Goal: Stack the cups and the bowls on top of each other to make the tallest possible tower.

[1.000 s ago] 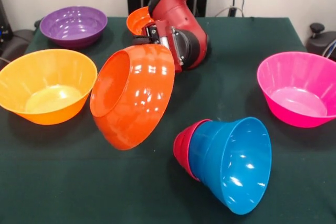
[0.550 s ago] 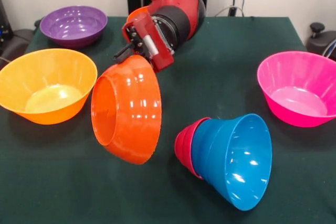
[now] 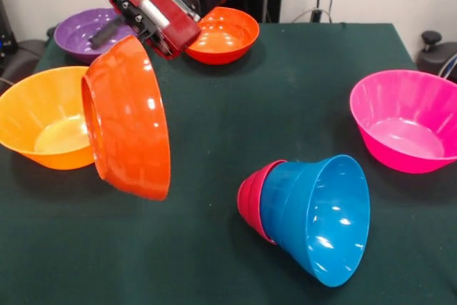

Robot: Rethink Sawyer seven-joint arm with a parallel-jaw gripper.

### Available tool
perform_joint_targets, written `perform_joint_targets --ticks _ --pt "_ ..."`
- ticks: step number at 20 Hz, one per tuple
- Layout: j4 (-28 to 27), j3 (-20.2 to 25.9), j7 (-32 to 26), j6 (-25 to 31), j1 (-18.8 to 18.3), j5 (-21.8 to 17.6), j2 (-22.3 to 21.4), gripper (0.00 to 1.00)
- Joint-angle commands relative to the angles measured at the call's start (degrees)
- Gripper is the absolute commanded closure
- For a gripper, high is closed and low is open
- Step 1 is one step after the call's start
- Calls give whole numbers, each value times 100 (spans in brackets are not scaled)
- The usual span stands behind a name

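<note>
My gripper (image 3: 128,36) is shut on the rim of an orange bowl (image 3: 132,123). It holds the bowl on edge above the table at the left, with the mouth facing right. One black finger (image 3: 107,33) shows above the bowl. The tower (image 3: 307,216) lies on its side at the front right: a blue bowl (image 3: 325,219) with its mouth towards the camera and a small red bowl (image 3: 246,201) nested against its base. The cups are hidden or out of view.
A large yellow-orange bowl (image 3: 43,116) stands right beside the held bowl at the left. A purple bowl (image 3: 78,33) and a second orange bowl (image 3: 227,33) stand at the back. A pink bowl (image 3: 407,119) stands at the right.
The arm has swung left and lifted, carrying the orange bowl towards the yellow-orange bowl and turning its mouth further right. The back orange bowl is now uncovered.
</note>
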Motion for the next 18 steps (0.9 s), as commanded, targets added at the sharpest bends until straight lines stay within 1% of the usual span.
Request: perform_joint_targets --ticks 1,4,12,14,18 --pt "-186 527 759 897 -141 -682 -431 0" --pt "-236 563 777 982 -212 -840 -539 0" --pt "-322 839 892 1371 -385 -1315 -955 0" --pt "-258 823 909 1501 -353 -1418 -1152 0" --pt "-264 997 1062 1811 -410 -1789 -1457 0"
